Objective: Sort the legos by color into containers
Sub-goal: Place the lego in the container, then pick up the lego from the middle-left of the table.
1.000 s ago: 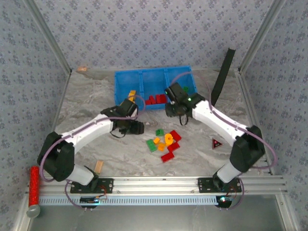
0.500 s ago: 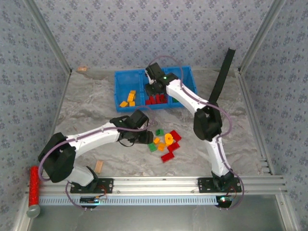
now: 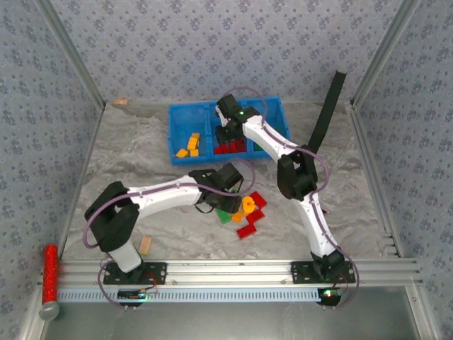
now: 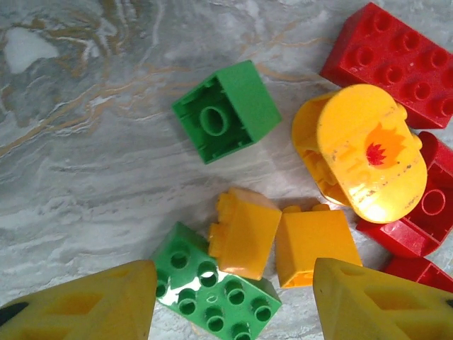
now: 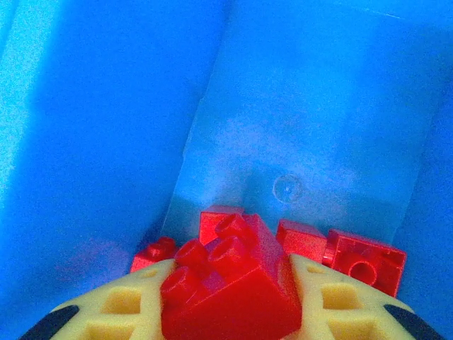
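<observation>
The left jaws stand released above the loose legos [image 3: 249, 207] on the marbled tabletop [image 3: 141, 156], with their yellow fingers [image 4: 78, 304] set well apart. Between the fingers lies a flat green brick [image 4: 216, 294], studs up, and two plain orange bricks [image 4: 244, 230] sit side by side against its far edge. Just beyond these, left of centre, a smaller green brick [image 4: 226, 110] lies tipped so that its hollow underside shows. To its right a round yellow piece [image 4: 368, 159] with a red-and-orange flame mark leans on red bricks [image 4: 393, 60], one studs up, another hollow side up, which run off past the right finger. Farther back, the right jaws are clenched on a red brick [image 5: 230, 287], its studs tilted up and to the left, held above the middle compartment [image 5: 311, 142] of the blue bin [image 3: 184, 113]. On the floor of that compartment, just beyond the jaws, lie more red legos [image 5: 364, 258], one showing its hollow underside. In the top view the compartment left of those jaws holds sorted orange bricks [image 3: 190, 145]. The one to their right is mostly covered by the arm, so its contents cannot be told.
</observation>
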You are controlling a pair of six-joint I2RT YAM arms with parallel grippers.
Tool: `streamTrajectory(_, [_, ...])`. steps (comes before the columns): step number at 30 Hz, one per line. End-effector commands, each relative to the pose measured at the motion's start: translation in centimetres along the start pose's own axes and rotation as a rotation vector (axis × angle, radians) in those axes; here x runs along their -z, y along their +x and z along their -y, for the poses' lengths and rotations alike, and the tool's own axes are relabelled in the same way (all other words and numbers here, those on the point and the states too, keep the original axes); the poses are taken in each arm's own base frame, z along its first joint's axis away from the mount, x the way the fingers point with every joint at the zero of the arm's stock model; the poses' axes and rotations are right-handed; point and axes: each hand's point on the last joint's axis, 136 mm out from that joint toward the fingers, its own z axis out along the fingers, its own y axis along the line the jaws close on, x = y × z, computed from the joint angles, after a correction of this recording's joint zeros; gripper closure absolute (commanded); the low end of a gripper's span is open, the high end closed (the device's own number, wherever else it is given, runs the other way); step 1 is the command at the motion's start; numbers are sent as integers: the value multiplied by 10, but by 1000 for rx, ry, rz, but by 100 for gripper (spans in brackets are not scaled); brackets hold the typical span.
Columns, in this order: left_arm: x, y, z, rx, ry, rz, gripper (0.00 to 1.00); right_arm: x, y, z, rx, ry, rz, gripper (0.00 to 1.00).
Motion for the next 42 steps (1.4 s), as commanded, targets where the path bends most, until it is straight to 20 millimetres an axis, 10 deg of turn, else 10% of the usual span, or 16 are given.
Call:
streamTrajectory(1, [-3,4,3,-79,-47,-34,40,1,-2,-1,18,-21,-9,63])
streamTrajectory(16, [-26,5,3,-122,-102,-73,42,29,-12,-7,48,-50,31,39])
streamTrajectory(29, [-45,14,8,-131,-71,-125,56,135,-10,4,42,4,151,29])
streamTrajectory(37, [-44,14,-1,-92,-60,-139,72,195,47,33,-61,92,165,27])
streamTrajectory(42, [-26,-6,-14,-55,-51,-83,76,213,131,35,-196,85,93,26])
